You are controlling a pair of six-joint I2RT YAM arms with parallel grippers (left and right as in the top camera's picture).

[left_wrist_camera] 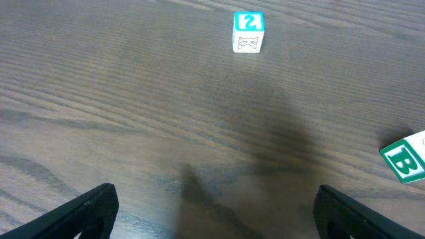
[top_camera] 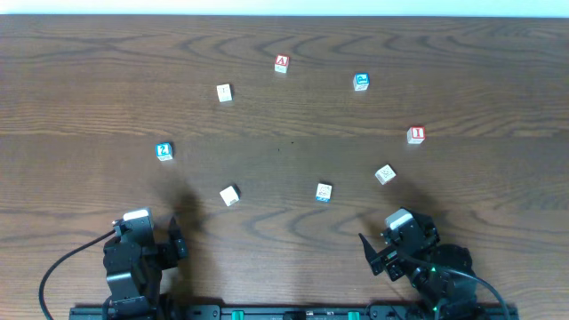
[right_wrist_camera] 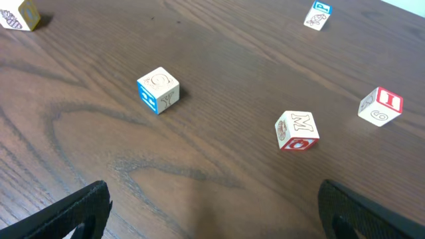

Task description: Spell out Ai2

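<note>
Several lettered cubes lie scattered on the wood table. A red A block [top_camera: 282, 63] lies at the far middle. A red I block [top_camera: 415, 134] lies at the right and shows in the right wrist view [right_wrist_camera: 380, 106]. A blue 2 block [top_camera: 164, 151] lies at the left, ahead of my left gripper in its wrist view [left_wrist_camera: 249, 31]. My left gripper [top_camera: 147, 238] [left_wrist_camera: 216, 199] is open and empty near the front edge. My right gripper [top_camera: 398, 240] [right_wrist_camera: 216, 199] is also open and empty at the front right.
Other cubes: a blue one [top_camera: 361, 82] at the far right, a white one [top_camera: 224, 92], an M block [top_camera: 385, 173] [right_wrist_camera: 297, 130], a blue-sided one [top_camera: 324, 192] [right_wrist_camera: 158, 89], and a green B block [top_camera: 230, 196] [left_wrist_camera: 406, 158].
</note>
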